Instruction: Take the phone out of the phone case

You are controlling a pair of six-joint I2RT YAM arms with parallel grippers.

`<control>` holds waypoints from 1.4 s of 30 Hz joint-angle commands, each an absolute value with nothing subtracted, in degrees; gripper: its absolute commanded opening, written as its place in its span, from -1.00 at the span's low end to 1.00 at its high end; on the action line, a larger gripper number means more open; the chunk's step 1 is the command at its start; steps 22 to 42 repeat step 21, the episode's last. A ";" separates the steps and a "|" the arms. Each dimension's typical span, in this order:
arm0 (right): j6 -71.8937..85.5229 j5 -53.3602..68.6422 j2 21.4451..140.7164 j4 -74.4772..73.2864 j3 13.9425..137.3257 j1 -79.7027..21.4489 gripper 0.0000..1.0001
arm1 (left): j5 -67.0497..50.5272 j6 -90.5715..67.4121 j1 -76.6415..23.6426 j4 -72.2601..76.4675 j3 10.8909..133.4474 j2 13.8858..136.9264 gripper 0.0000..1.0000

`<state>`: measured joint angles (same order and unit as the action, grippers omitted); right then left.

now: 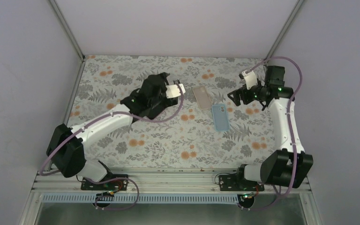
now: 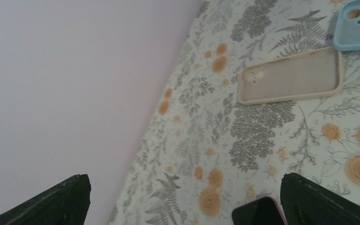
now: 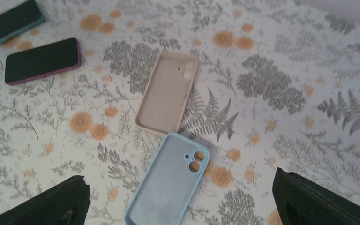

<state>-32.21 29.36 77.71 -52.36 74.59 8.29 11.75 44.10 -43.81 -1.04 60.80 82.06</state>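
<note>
Two phones lie at the upper left of the right wrist view: one in a purple case (image 3: pixel 42 61), one in a teal case (image 3: pixel 9 22). The top view hides both under my left arm. An empty beige case (image 3: pixel 167 92) and an empty light-blue case (image 3: pixel 168 180) lie open side up mid-table; they also show from above as the beige case (image 1: pixel 201 97) and the blue case (image 1: pixel 220 116). My left gripper (image 2: pixel 183 199) is open and empty above the cloth, with the purple-cased phone's corner (image 2: pixel 258 213) by its right finger. My right gripper (image 3: pixel 180 199) is open and empty above the blue case.
A floral cloth (image 1: pixel 159 140) covers the table. Plain walls stand at the back and both sides, with metal frame posts (image 1: pixel 68 28) in the corners. In the top view the left gripper (image 1: pixel 171 93) sits just left of the beige case and the right gripper (image 1: pixel 236 97) just right of it.
</note>
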 commanded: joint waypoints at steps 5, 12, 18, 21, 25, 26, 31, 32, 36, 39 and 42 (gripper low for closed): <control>-21.76 33.95 70.70 -33.18 60.94 7.89 1.00 | -6.60 35.00 -40.43 -31.12 78.07 88.49 1.00; -20.12 27.15 66.15 -27.69 55.74 7.56 1.00 | -7.30 34.05 -40.43 -31.95 78.90 89.47 1.00; -21.33 26.49 66.18 -27.72 54.65 7.56 1.00 | -6.78 33.58 -40.43 -31.71 78.98 89.62 1.00; -21.15 24.46 65.69 -26.84 54.16 7.54 1.00 | -6.31 33.39 -40.43 -31.68 79.31 89.47 1.00; -21.15 24.46 65.69 -26.84 54.16 7.54 1.00 | -6.31 33.39 -40.43 -31.68 79.31 89.47 1.00; -21.15 24.46 65.69 -26.84 54.16 7.54 1.00 | -6.31 33.39 -40.43 -31.68 79.31 89.47 1.00; -21.15 24.46 65.69 -26.84 54.16 7.54 1.00 | -6.31 33.39 -40.43 -31.68 79.31 89.47 1.00; -21.15 24.46 65.69 -26.84 54.16 7.54 1.00 | -6.31 33.39 -40.43 -31.68 79.31 89.47 1.00; -21.15 24.46 65.69 -26.84 54.16 7.54 1.00 | -6.31 33.39 -40.43 -31.68 79.31 89.47 1.00; -21.15 24.46 65.69 -26.84 54.16 7.54 1.00 | -6.31 33.39 -40.43 -31.68 79.31 89.47 1.00; -21.15 24.46 65.69 -26.84 54.16 7.54 1.00 | -6.31 33.39 -40.43 -31.68 79.31 89.47 1.00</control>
